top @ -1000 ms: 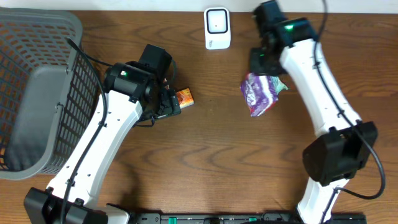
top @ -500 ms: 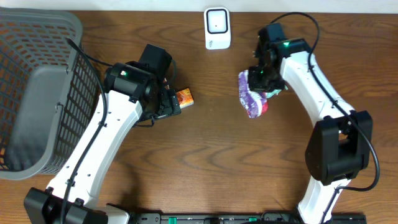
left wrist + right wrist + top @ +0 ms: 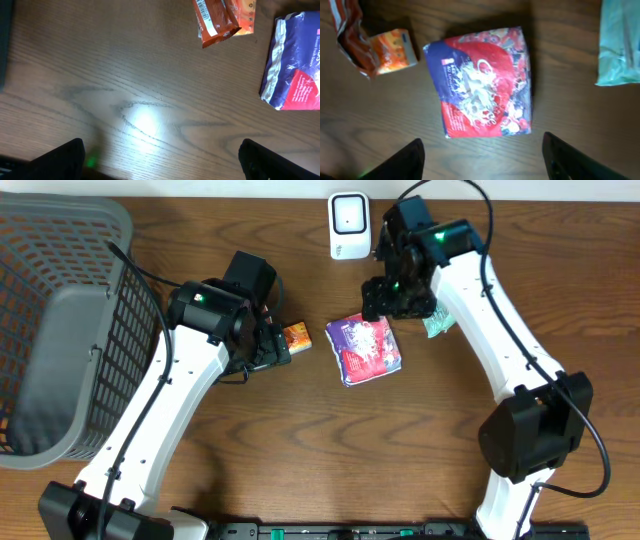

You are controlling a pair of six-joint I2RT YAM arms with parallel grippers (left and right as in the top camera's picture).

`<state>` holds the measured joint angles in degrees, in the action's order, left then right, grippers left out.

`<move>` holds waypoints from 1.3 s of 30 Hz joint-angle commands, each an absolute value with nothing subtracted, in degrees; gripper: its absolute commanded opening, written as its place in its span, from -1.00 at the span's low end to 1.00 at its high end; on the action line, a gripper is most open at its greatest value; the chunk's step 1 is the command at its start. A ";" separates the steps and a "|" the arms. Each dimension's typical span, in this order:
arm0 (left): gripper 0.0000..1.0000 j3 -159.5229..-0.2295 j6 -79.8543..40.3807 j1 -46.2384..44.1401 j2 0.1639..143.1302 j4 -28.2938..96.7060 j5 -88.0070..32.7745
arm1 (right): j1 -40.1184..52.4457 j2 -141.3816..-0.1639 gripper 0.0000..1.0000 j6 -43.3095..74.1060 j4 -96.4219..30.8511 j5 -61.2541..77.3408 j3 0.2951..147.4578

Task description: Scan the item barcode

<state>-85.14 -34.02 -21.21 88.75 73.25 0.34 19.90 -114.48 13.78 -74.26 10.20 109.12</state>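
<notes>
Well, the purple and red bag (image 3: 366, 350) lies flat on the brown worktop (image 3: 330, 460), in the middle of the overhead view. It is below the white scanner (image 3: 349, 225), which sits at the top edge. Nothing holds the bag. The right jaws (image 3: 482, 157) hang over it, spread apart, with only bare wood between them. The left jaws (image 3: 160, 155) are spread wide too and hold nothing. They are near a small orange packet (image 3: 296, 336), left of the middle.

The bag is not in front of the scanner. No barcode shows on its top side, so I cannot tell if it has been scanned. If it has not, I think it must be picked up, turned over and shown to the scanner.

The bag looks soft, shiny and puffy, nearly square, with a crimped edge. The orange packet is crinkly and shows black stripes on a white patch. A thin, pale green packet (image 3: 438, 325) lies right of the bag. The scanner is smooth, hard plastic with round corners. A grey mesh basket (image 3: 60, 330) fills the upper left. The worktop is wood with wavy grain lines.
</notes>
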 commanded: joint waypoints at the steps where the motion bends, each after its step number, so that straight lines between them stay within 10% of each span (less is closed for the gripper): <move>1: 0.96 -85.14 -33.04 -21.17 89.12 73.49 0.69 | 16.56 -114.69 0.47 12.73 -74.61 9.28 108.55; 17: 0.96 -85.14 -33.04 -21.17 89.12 73.49 0.69 | 14.02 -114.72 0.38 9.69 -47.88 24.58 78.13; 24: 0.95 -85.14 -33.04 -21.17 89.12 73.49 0.69 | 15.25 -114.72 -0.18 14.61 -39.09 25.10 71.68; 27: 0.95 -85.14 -33.04 -21.17 89.10 73.49 0.69 | 15.49 -114.72 -0.98 15.22 -37.71 28.18 72.12; 39: 0.96 -85.14 -33.04 -21.17 89.12 73.49 0.69 | 13.82 -114.65 -0.98 29.02 -28.84 36.21 87.31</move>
<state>-85.14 -34.02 -21.21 88.75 73.25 0.34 14.48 -114.83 23.55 -31.00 33.23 81.60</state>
